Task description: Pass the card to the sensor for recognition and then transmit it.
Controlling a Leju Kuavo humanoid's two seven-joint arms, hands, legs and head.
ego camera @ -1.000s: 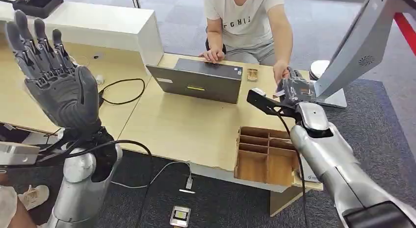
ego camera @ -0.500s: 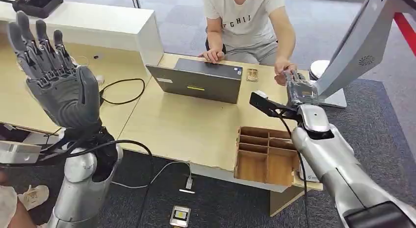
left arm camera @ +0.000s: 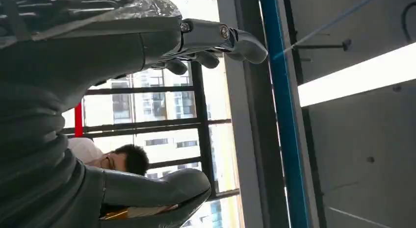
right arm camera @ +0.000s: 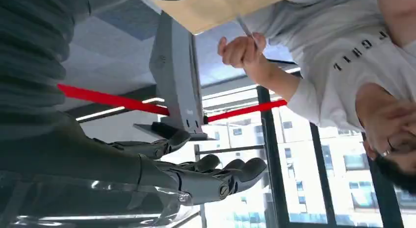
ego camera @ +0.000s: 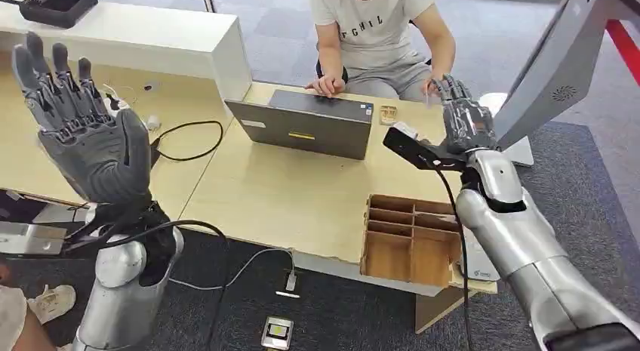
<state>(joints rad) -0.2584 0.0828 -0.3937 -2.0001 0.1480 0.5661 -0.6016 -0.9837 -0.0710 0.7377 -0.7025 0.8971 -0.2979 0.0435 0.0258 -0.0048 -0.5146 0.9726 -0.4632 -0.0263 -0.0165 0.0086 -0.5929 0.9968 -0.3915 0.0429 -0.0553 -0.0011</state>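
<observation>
Card (right arm camera: 244, 28), thin and pale, pinched by person's hand (right arm camera: 241, 50); both robot hands' fingers apart.

Head view looks down; wrist views (close) face upward.

The card (right arm camera: 244, 28) in the person's hand (right arm camera: 241, 50) showed edge-on as a thin sliver; its face could not be read. In the head view the same card was just visible as a pale sliver beside the right hand (ego camera: 466, 123). The sensor stand (ego camera: 555, 72) was cut off at the upper right, its screen unseen. The laptop (ego camera: 309, 124) faced away, its display hidden. The table (ego camera: 279, 192) ran out past the left edge.
</observation>
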